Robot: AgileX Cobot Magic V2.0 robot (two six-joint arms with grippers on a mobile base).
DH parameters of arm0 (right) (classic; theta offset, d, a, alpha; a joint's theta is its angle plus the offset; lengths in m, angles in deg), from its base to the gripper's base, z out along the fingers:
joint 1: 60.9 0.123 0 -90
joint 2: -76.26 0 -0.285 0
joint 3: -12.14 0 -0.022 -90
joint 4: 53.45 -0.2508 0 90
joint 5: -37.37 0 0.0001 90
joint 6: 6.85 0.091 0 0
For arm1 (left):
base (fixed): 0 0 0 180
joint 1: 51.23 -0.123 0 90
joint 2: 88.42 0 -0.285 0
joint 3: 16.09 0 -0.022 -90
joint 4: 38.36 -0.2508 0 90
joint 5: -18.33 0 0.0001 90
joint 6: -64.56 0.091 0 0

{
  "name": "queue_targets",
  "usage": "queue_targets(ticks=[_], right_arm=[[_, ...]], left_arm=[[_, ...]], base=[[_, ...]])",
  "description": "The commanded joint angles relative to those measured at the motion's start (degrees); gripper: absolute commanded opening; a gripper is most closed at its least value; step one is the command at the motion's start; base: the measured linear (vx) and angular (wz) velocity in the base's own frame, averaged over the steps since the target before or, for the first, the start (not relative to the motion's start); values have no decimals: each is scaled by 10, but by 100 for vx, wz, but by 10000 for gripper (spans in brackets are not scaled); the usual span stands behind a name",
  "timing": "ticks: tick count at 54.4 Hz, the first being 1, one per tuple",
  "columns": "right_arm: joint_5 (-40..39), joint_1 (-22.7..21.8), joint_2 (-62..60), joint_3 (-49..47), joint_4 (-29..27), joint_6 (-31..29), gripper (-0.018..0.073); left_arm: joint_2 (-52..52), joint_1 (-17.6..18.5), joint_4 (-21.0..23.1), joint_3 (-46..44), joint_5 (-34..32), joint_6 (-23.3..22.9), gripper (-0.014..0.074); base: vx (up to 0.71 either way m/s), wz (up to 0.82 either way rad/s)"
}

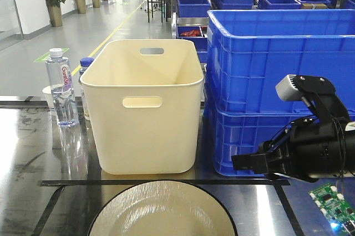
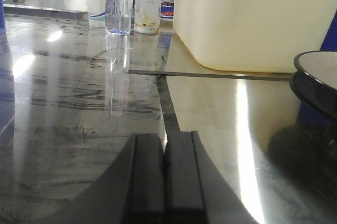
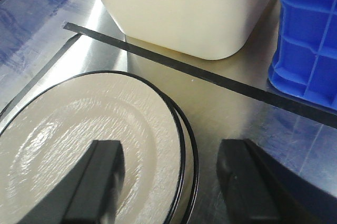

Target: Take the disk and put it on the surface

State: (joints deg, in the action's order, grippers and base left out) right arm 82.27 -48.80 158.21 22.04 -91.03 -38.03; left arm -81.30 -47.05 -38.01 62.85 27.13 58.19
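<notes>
The disk (image 1: 161, 214), a wide glossy beige plate with a thin black rim, lies on the dark mirror-like surface (image 1: 33, 158) at the front centre, and its rim is mirrored in the tabletop. My right gripper (image 3: 174, 155) is open and hangs high to the right of the disk, short of it, and neither finger is seen to touch. In the front view the right gripper (image 1: 241, 163) reaches in from the right. My left gripper (image 2: 165, 145) is shut on nothing, low over the surface (image 2: 79, 103), with the disk (image 2: 318, 71) to its right.
A cream plastic bin (image 1: 145, 103) stands just behind the disk, past a black tape line (image 1: 166, 182). Stacked blue crates (image 1: 277, 81) fill the right. A water bottle (image 1: 61, 86) and a paper cup (image 2: 96, 7) stand at the back left. A green circuit board (image 1: 333, 200) is mounted on my right arm.
</notes>
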Motion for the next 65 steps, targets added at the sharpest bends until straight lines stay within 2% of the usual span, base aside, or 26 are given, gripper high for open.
queue_targets(ticks=[1,35,40,48,57,62,65], right_arm=[[-25,-2,-17,-20,-17,-4,457],[-30,-2,-17,-20,-15,-4,457],[-33,-2,-17,-19,-14,-5,435],[-32,-2,-26,-19,-12,-4,314],[-31,-2,-65,-19,0,-4,103],[-18,-2,-91,-19,44,2,-15],[-8,-2,-108,-17,84,27,-14]], left_arm=[[-8,5,-4,-11,-46,-4,-1],[-8,5,-4,-11,-46,-4,-1],[-8,5,-4,-11,-46,-4,-1],[-8,5,-4,-11,-46,-4,-1],[-8,5,-4,-11,-46,-4,0],[-8,5,-4,-11,-46,-4,0],[-8,5,-4,-11,-46,-4,0]], base=[[0,0],[0,0],[0,0],[0,0],[0,0],[0,0],[0,0]])
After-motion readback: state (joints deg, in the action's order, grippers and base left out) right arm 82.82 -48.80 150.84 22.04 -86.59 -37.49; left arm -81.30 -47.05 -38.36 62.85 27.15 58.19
